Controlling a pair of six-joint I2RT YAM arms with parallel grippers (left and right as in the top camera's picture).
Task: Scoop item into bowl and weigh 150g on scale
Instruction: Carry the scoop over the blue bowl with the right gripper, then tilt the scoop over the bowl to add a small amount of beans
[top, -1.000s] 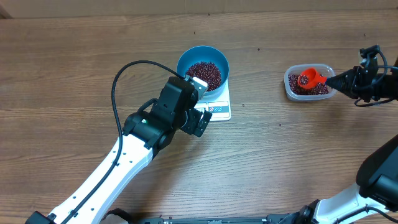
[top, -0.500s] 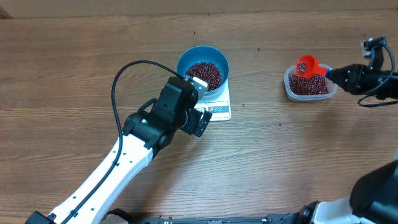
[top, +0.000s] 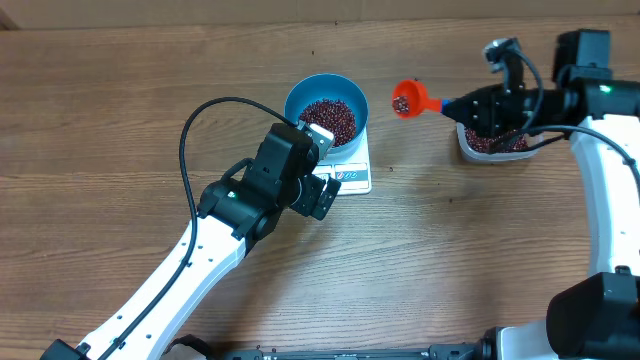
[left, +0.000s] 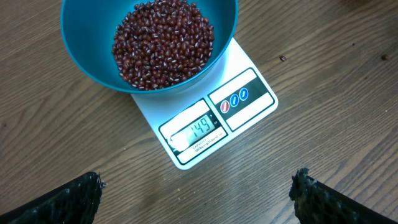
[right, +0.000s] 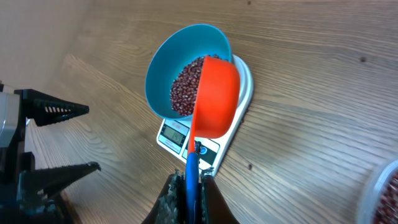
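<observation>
The blue bowl (top: 296, 95) stands on the white scale (top: 352, 175), with a heap of dark red beans (top: 330, 118) in it. In the left wrist view the beans (left: 163, 42) cover part of the bowl's bottom and the scale (left: 211, 124) reads 149. My left gripper (top: 322, 165) hovers open over the scale's front edge, and its fingers (left: 198, 183) hold nothing. My right gripper (top: 470, 104) is shut on the blue handle of an orange scoop (top: 405, 99). The scoop carries a few beans in the air right of the bowl. The right wrist view shows the scoop (right: 217, 96) in front of the bowl (right: 163, 68).
A clear plastic tub (top: 495, 142) of beans sits at the right, partly hidden under my right gripper; its rim (right: 382, 193) shows at the right wrist view's lower right. The left arm's black cable (top: 200, 115) loops left of the bowl. A few stray beans dot the wooden table.
My right gripper has lifted the scoop out of the tub and carried it left towards the bowl. The left arm, bowl and scale have not moved.
</observation>
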